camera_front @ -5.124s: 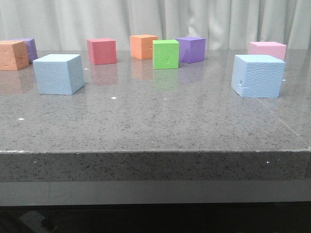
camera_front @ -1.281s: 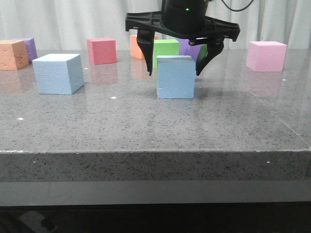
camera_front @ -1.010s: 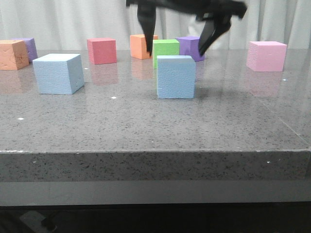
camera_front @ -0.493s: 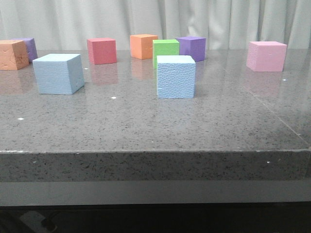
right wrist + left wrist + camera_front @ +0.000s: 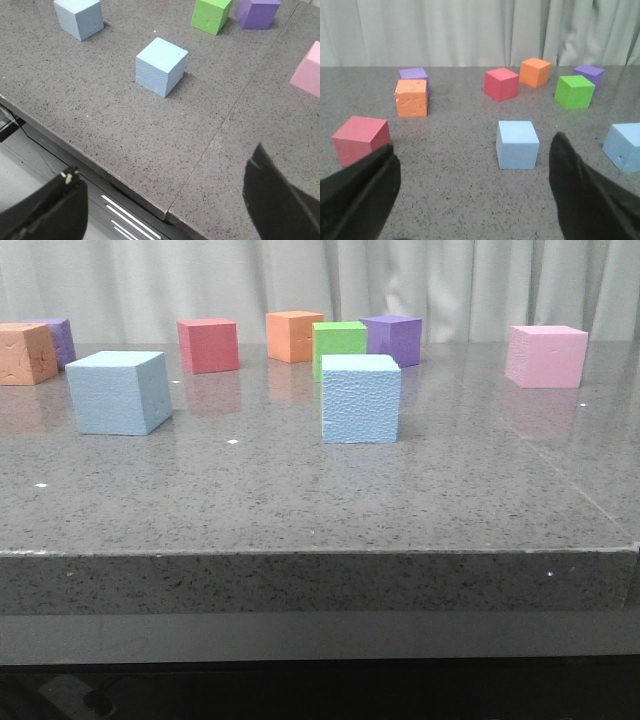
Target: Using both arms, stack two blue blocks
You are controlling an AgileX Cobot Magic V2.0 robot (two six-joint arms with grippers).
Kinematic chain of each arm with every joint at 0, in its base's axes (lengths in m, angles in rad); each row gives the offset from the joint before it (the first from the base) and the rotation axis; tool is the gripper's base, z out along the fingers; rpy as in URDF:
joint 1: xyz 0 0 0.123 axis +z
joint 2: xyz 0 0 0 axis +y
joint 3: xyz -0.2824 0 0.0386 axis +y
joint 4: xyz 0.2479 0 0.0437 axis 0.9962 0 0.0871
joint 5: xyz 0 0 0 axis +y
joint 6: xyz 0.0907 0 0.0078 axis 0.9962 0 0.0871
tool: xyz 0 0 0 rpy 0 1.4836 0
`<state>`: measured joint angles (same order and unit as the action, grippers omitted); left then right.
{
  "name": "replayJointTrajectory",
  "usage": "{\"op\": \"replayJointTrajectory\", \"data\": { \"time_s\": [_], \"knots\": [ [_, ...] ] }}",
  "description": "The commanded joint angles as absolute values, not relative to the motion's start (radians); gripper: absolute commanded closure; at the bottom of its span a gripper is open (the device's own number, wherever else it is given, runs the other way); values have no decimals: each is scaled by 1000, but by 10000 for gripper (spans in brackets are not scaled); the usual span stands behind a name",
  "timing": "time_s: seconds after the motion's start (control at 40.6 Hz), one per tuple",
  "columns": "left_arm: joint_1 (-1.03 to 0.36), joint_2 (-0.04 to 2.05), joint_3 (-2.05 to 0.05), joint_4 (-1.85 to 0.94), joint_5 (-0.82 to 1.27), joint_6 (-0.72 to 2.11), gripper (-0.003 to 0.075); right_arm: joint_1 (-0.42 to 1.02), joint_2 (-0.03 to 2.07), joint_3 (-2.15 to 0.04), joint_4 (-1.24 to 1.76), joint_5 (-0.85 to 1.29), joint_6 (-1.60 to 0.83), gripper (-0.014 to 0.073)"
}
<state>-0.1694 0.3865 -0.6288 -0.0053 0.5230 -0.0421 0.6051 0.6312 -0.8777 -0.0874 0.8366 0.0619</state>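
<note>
Two pale blue blocks stand apart on the grey table. One blue block [image 5: 118,392] is at the left, the other blue block [image 5: 360,398] is at the middle. Neither gripper shows in the front view. My left gripper [image 5: 480,200] is open and empty, high over the table, with the left block [image 5: 518,145] just ahead between its fingers and the middle block [image 5: 623,146] off to the side. My right gripper [image 5: 165,200] is open and empty, high above the table's front edge, with the middle block [image 5: 161,66] and the left block [image 5: 79,17] ahead of it.
Red [image 5: 208,345], orange [image 5: 294,336], green [image 5: 340,348] and purple [image 5: 392,339] cubes line the back. A pink cube [image 5: 546,355] is at the right; an orange [image 5: 26,353] and a purple cube [image 5: 58,338] at the far left. A red cube [image 5: 361,140] lies beside the left fingers.
The right gripper stood open around the middle blue block, then rose and left the front view. That block, earlier at the right, stays at the middle.
</note>
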Motion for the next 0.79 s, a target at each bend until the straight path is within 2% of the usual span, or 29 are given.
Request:
{"op": "replayJointTrajectory", "data": {
  "time_s": [0.0,0.148,0.443,0.764],
  "knots": [
    [-177,441,-682,-13,495,-20,123,599,629,-901,-96,761,51,-42],
    [-203,530,-733,-58,508,32,123,599,629,-901,-96,765,51,-42],
    [-348,753,-826,-81,497,86,123,599,629,-901,-96,765,51,-42],
    [-352,1082,-1004,-75,522,84,123,599,629,-901,-96,764,51,-42]
  ]
}}
